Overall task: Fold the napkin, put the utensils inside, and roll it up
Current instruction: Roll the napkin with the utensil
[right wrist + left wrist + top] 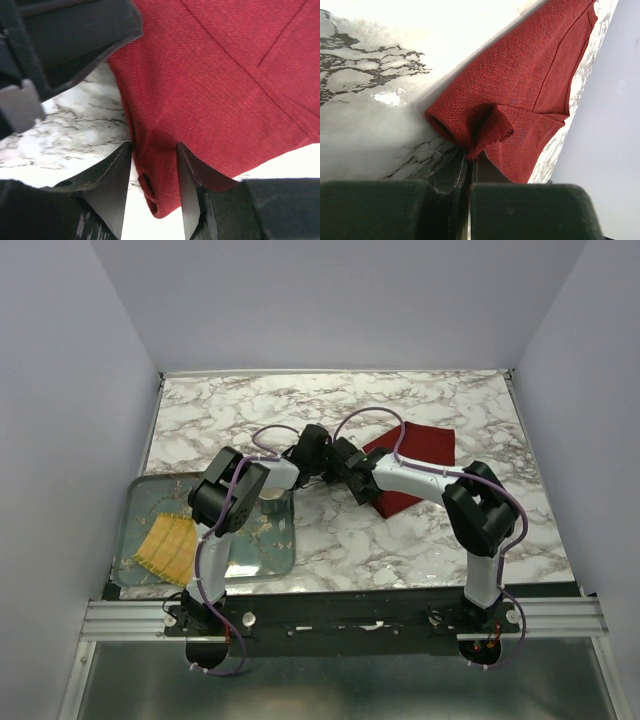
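The dark red napkin [422,453] lies on the marble table right of centre, partly folded over itself. My left gripper [470,156] is shut on the napkin's [520,85] near edge, and the cloth bunches into a small roll just above the fingertips. In the right wrist view my right gripper [154,148] stands open, its fingers on either side of a rolled corner of the napkin [220,75]. From above, both grippers meet at the cloth's left end, the left gripper [318,452] beside the right gripper [347,470]. The utensils are out of view.
A glass tray [138,502] sits at the table's near left with a yellow ribbed mat [168,548] on it and a metal cup [273,504] at its right edge. Walls close in the marble table [240,420] on three sides.
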You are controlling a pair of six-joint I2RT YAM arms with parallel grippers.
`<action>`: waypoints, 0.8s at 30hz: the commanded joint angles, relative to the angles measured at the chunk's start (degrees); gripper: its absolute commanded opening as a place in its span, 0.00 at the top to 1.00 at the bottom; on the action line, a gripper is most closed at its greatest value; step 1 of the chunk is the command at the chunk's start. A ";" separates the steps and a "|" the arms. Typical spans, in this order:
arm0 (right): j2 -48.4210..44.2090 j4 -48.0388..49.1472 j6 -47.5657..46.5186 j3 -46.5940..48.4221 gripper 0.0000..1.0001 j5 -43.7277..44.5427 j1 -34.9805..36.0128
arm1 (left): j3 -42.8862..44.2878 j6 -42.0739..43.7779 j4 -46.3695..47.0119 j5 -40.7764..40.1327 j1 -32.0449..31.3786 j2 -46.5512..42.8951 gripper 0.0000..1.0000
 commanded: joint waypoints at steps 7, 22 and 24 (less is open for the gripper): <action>3.56 2.75 -0.01 -0.49 0.53 4.44 2.05 | 0.89 -0.14 -1.86 0.68 0.04 0.84 0.96; 7.69 2.05 -0.19 1.36 0.51 9.54 2.05 | 0.28 -0.22 -1.86 1.29 0.21 0.49 0.96; 7.87 2.13 0.07 1.10 0.54 9.10 1.96 | 0.28 -0.14 -1.86 1.38 0.21 0.41 0.96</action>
